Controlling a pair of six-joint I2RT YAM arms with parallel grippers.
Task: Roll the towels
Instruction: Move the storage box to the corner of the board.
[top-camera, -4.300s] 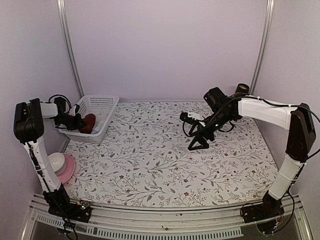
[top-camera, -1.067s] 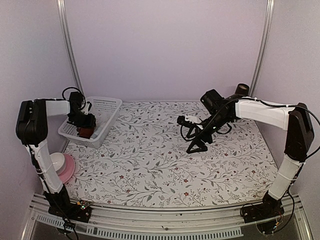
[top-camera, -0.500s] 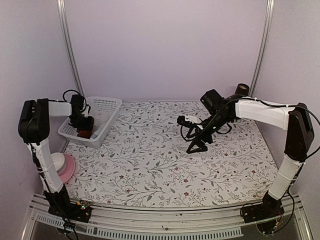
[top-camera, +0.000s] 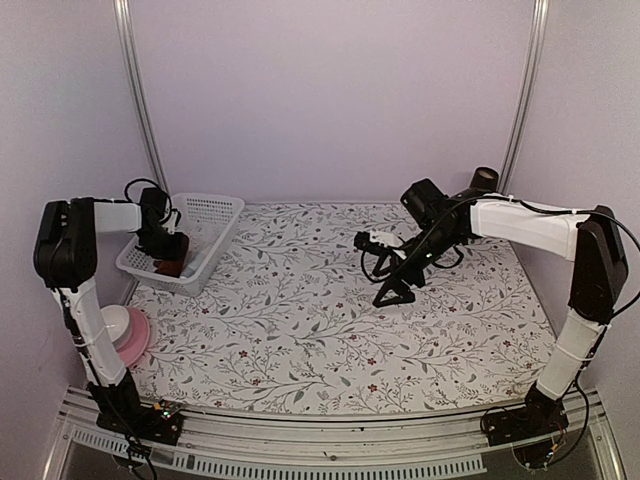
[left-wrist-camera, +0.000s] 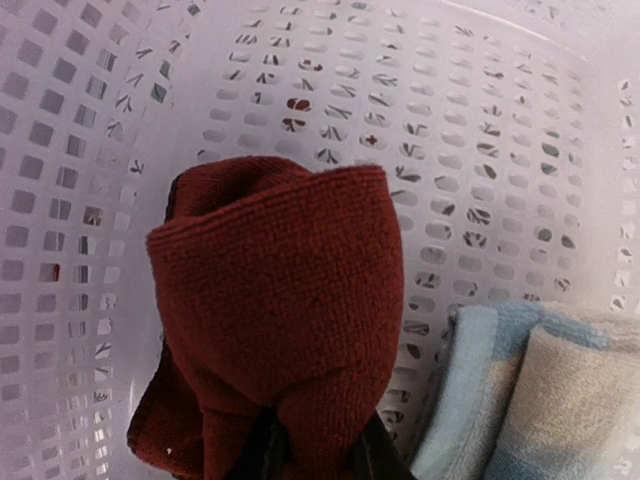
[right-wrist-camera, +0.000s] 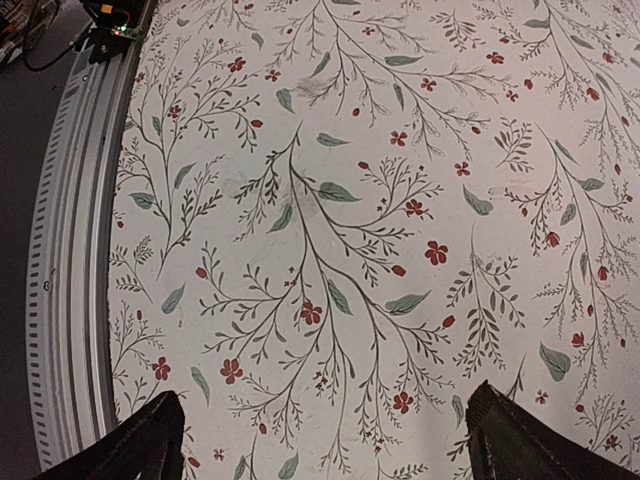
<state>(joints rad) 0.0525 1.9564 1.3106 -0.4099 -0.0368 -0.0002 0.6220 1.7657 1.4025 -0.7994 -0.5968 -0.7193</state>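
- Two towels lie in the basket, a white perforated one on the far-left corner of the floral worktop.
- Left pincer: it is lowered into the basket, with its fingers closed on a bunched fold of the maroon towel. The cloth bulges above the grip.
- Maroon towel: soft, thick-piled and light. It is limp, so it will likely droop and fall open when lifted. A pinch at a corner or hem, rather than mid-bunch, should let it hang flat for spreading.
- Checked towel: pale blue and peach, folded, lying just beside the maroon one against the basket wall. It looks equally soft and is probably best taken at a free edge.
- Right pincer: its fingers are spread wide and hold nothing. It hangs above bare worktop right of centre, well apart from the basket.
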